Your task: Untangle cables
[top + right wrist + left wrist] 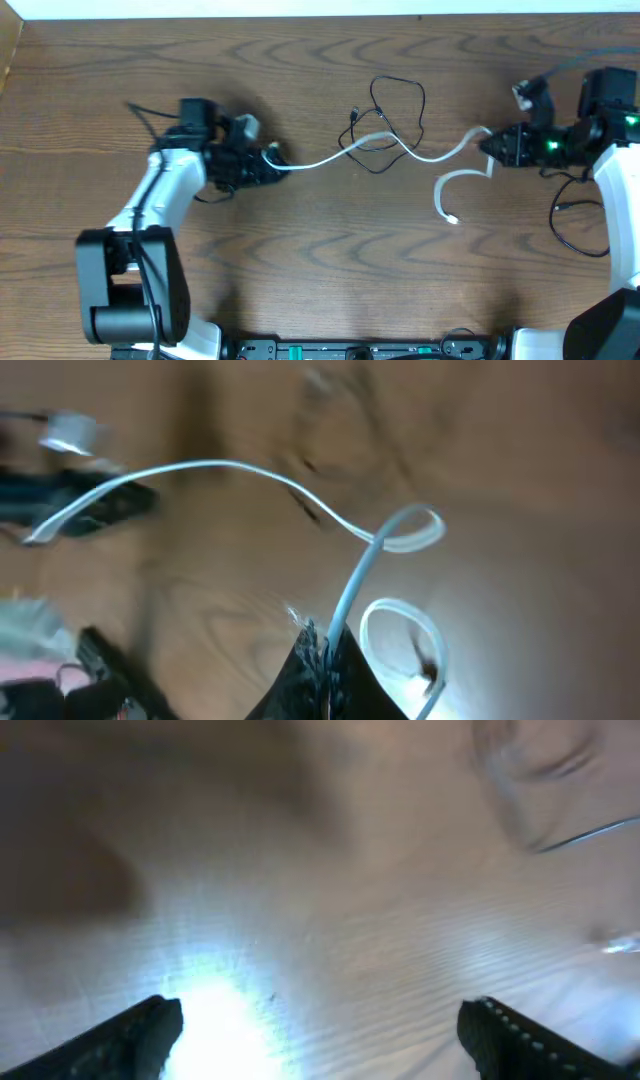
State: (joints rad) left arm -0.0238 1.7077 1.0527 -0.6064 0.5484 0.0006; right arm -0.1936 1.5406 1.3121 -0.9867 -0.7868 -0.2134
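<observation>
1. Right gripper: clenched. Its two dark fingers are pressed together on the thin white cord, which rises straight out from between the fingertips.
2. From that grip, one run of the white cord arcs away across the brown wood-grain table towards the left gripper. The other run curls into a loose loop just beside the right gripper's fingertips and ends in a small plug hanging above the table, on the side nearer the robot's base.
3. Left gripper: released. In its wrist view the fingers stand wide apart, with only bare, brightly lit table between them.
4. In the overhead view the far end of the white cord lies right at the left gripper's fingertips. Whether it touches them cannot be told.
5. Thin black cord: it lies loose on the table between the two grippers, held by neither. It forms an open loop beyond the white cord's line and crosses the white cord about midway between the grippers.
6. Which cord lies on top at the crossing cannot be told.
</observation>
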